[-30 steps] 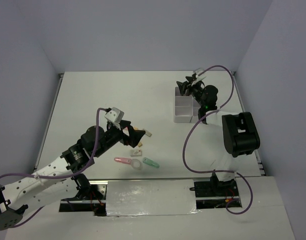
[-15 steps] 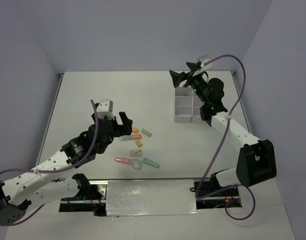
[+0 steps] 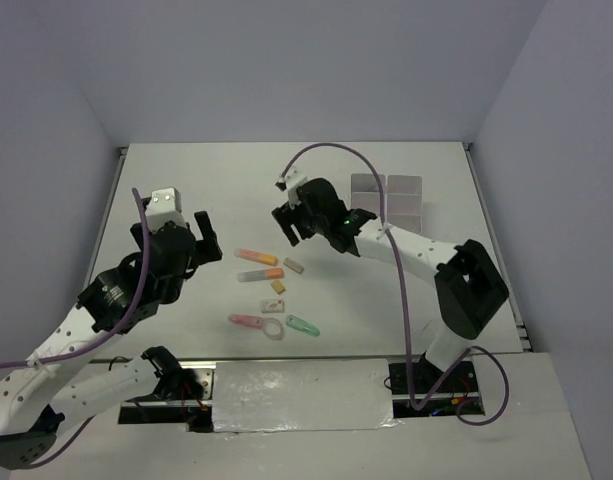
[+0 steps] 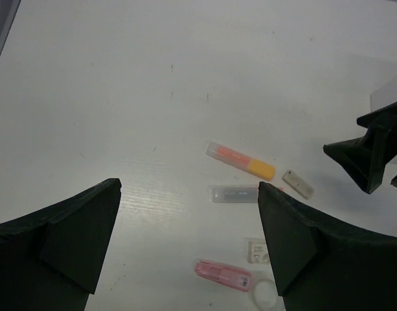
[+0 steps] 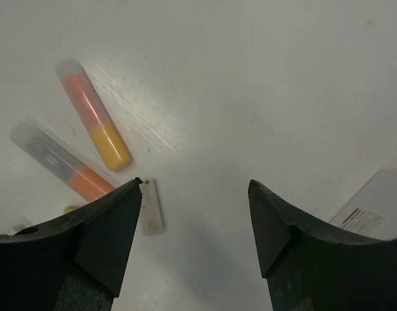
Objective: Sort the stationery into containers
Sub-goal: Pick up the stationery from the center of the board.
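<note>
- A white table [image 3: 236,190] fills the enclosure; a faint grain shows in it between the left fingers.
- Pale lavender walls close it in on three sides: the back wall [image 3: 306,70] far beyond the fingers, the left wall [image 3: 36,200] and right wall [image 3: 571,200] outward of them.
- A metal rail [image 3: 101,230] lines the table's left edge, outward of the left fingers [image 4: 62,240].
- A glossy strip [image 3: 301,395] runs along the near edge, behind the fingers, catching the light.
- The lighting is soft and even, and shadows on the table ahead of the fingers are faint.
- Small dark specks [image 4: 171,67] dot the surface well beyond the left fingers.
</note>
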Robot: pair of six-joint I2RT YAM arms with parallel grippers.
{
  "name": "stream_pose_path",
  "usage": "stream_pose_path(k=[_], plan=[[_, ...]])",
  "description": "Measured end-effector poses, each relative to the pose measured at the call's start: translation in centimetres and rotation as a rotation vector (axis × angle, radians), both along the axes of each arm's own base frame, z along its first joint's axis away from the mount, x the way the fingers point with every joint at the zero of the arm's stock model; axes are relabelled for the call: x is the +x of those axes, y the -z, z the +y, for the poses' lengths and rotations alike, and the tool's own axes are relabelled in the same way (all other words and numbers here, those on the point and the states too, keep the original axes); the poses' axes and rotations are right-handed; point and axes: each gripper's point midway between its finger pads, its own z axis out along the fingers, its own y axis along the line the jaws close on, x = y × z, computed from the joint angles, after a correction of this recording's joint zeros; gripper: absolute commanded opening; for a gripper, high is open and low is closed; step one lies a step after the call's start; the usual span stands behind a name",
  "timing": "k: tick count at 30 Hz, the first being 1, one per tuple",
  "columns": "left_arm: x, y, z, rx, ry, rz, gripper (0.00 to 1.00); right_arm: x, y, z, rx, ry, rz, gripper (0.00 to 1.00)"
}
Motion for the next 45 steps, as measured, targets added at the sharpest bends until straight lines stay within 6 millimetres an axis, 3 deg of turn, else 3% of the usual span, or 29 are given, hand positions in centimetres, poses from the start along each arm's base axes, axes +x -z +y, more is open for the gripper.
stream_pose_path(k=[2, 4, 6, 9, 16, 22, 25, 32, 36, 37, 40, 45], plan=[[-0.2, 0.5, 0.3, 0.053, 0.027, 0.011, 0.99, -0.9, 3.9, -0.4, -0.094, -0.036, 0.092, 0.66], [-0.5, 2.1, 0.5, 0.101, 0.050, 0.030, 0.99, -1.9, 7.1, -0.9, -0.170, -0.071, 0.170, 0.64], [-0.9, 4.4, 0.7, 0.149, 0.090, 0.076, 0.99, -2.7, 8.9, -1.3, -0.215, -0.097, 0.220, 0.65], [-1.0, 6.2, 0.9, 0.181, 0.123, 0.127, 0.99, -3.9, 10.2, -1.5, -0.246, -0.143, 0.268, 0.67], [0.5, 6.3, 1.1, 0.139, 0.144, 0.139, 0.99, -6.1, 11.3, -0.3, -0.271, -0.232, 0.310, 0.67], [0.6, 6.2, 0.6, 0.129, 0.182, 0.136, 0.99, -7.3, 13.8, -0.1, -0.321, -0.258, 0.358, 0.63], [0.5, 6.2, 0.4, 0.126, 0.195, 0.136, 0.99, -7.3, 14.3, -0.2, -0.337, -0.253, 0.362, 0.60], [0.5, 6.2, 0.1, 0.119, 0.212, 0.136, 0.99, -6.5, 14.6, 0.5, -0.340, -0.251, 0.352, 0.23], [0.4, 6.0, 0.0, 0.111, 0.218, 0.128, 0.99, -6.5, 14.5, 0.6, -0.335, -0.258, 0.349, 0.20], [0.4, 6.0, 0.0, 0.110, 0.220, 0.128, 0.99, -6.5, 14.5, 0.6, -0.335, -0.259, 0.349, 0.12], [0.4, 6.0, -0.1, 0.108, 0.223, 0.127, 0.99, -6.6, 14.2, 0.7, -0.327, -0.266, 0.346, 0.03], [0.4, 5.9, -0.2, 0.107, 0.228, 0.125, 0.99, -6.2, 12.4, -0.2, -0.307, -0.223, 0.301, 0.00]])
